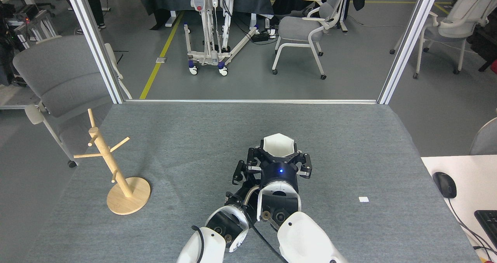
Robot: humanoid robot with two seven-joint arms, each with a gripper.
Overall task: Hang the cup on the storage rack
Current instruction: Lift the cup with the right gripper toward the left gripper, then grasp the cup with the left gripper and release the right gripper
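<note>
The white faceted cup (278, 143) is held mouth-up above the middle of the grey table (349, 139), with my right gripper (278, 157) shut around its body. Its tab handle is hidden. My left gripper (241, 174) sits just left of and under the right one, close against it. Only one of the left gripper's dark fingers (237, 172) shows, so its state is unclear. The wooden storage rack (110, 163) stands upright at the table's left edge on its round base (134, 201), well away from both grippers, with bare pegs.
A small white tag (363, 199) lies on the table to the right. A white desk with a mouse (444, 184) and a keyboard (488, 218) adjoins the right edge. A grey chair (58, 80) stands behind the rack, and metal frame posts (95, 45) rise at the far corners.
</note>
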